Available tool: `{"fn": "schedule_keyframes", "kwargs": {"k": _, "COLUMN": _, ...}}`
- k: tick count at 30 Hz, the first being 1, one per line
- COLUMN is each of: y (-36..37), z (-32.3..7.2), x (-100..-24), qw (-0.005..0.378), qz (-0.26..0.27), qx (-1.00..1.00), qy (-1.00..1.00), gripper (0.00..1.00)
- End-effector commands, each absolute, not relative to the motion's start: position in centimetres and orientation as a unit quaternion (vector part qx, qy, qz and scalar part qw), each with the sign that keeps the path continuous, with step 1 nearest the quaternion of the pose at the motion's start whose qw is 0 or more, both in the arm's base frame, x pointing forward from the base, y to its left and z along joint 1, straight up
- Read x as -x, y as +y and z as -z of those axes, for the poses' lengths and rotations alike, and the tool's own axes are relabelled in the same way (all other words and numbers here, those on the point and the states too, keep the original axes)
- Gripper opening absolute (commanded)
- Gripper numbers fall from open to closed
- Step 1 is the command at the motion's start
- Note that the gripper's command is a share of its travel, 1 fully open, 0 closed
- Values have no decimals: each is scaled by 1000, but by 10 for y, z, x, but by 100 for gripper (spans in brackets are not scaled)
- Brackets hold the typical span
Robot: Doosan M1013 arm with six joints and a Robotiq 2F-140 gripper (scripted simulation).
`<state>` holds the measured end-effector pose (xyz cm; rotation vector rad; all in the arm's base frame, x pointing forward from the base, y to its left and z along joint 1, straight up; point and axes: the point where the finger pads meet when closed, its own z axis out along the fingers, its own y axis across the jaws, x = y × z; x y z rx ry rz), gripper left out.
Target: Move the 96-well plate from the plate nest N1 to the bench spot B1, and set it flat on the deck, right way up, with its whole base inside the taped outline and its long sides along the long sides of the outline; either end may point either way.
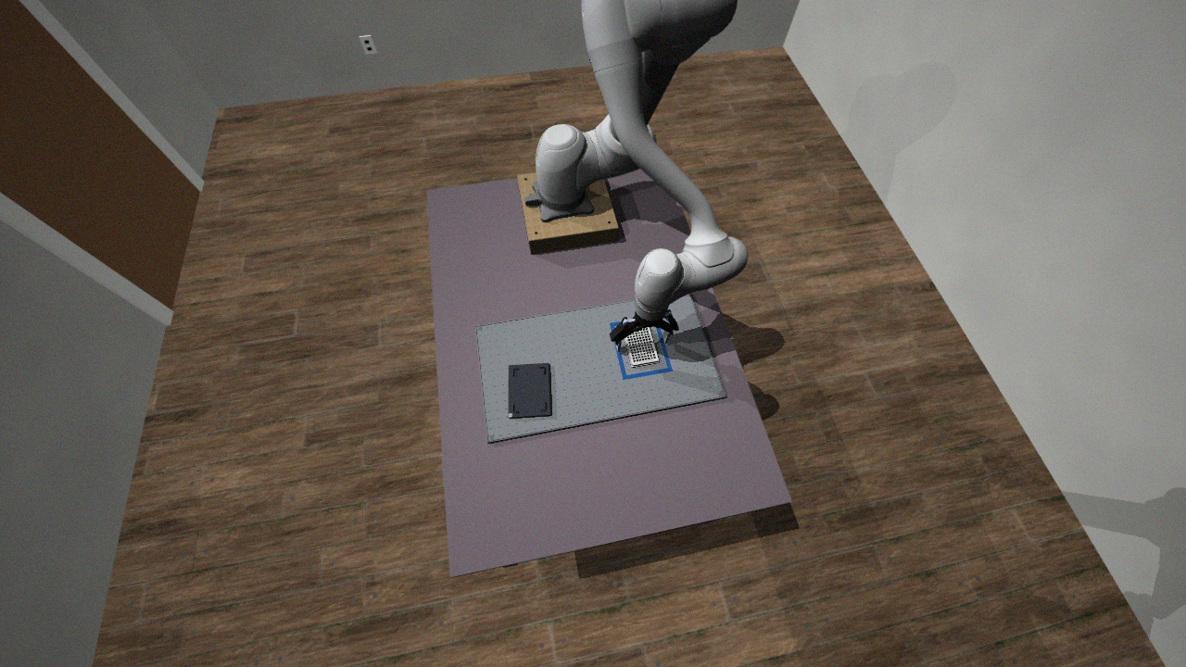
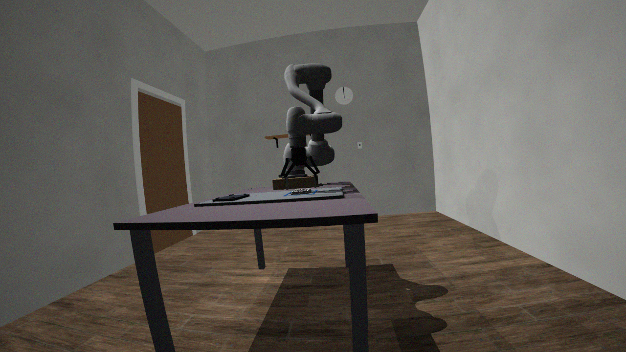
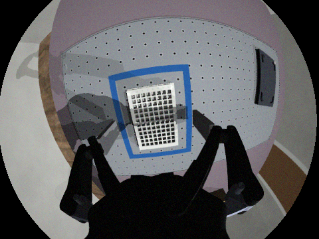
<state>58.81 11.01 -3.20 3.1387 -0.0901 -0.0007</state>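
Note:
The white 96-well plate lies flat, wells up, inside the blue taped outline B1 on the grey deck. In the wrist view the plate sits wholly within the outline, its long sides along the outline's long sides. It also shows in the exterior view. My gripper hangs above the plate, fingers wide open and clear of it. In the exterior view the gripper is a little above the deck. The dark plate nest N1 is bare at the deck's left.
The grey perforated deck lies on a purple table. The arm's base stands on a wooden block behind the deck. The nest also shows in the wrist view at the right edge.

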Motion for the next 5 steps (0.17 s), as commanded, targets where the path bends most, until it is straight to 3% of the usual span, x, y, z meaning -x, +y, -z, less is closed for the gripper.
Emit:
{"fn": "schedule_keyframes", "kwargs": {"k": 1, "y": 111, "z": 36, "x": -587, "qw": -1, "qz": 2, "qx": -1000, "qy": -31, "gripper": 100}}
{"fn": "schedule_keyframes", "kwargs": {"k": 5, "y": 111, "z": 36, "x": -587, "qw": -1, "qz": 2, "qx": -1000, "qy": -31, "gripper": 100}}
